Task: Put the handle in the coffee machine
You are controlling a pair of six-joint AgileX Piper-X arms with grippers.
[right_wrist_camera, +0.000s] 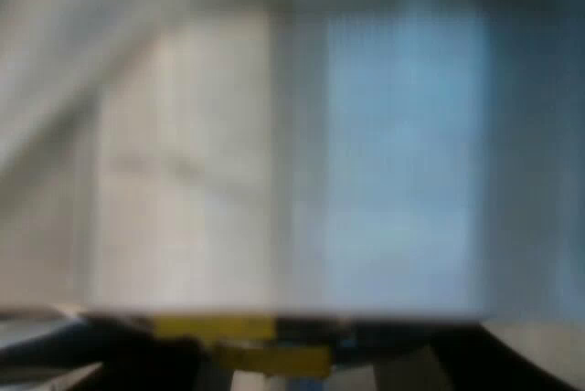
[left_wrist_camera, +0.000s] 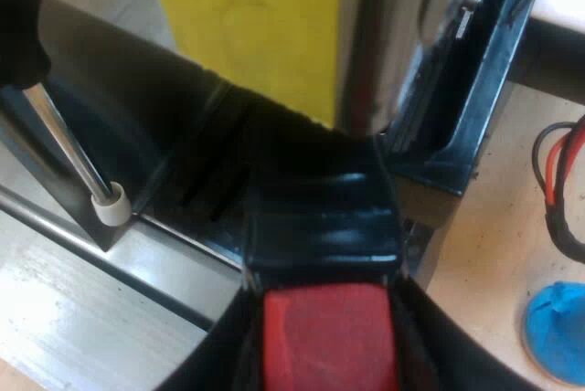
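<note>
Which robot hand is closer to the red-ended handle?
Left. The left hand holds the handle at its red end; where the right hand is, I cannot tell.

Soft, even light falls on a pale, speckled wooden desk point(left_wrist_camera: 498, 227). The right wrist view faces a light wall point(right_wrist_camera: 183, 163) of upright sections, one bluish pane point(right_wrist_camera: 402, 163) possibly a window.

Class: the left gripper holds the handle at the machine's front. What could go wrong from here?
The left gripper grips the handle near its red end, so the handle might twist or slip while locking into the espresso machine. The steam wand stands close by; a sideways swing could strike it.
</note>
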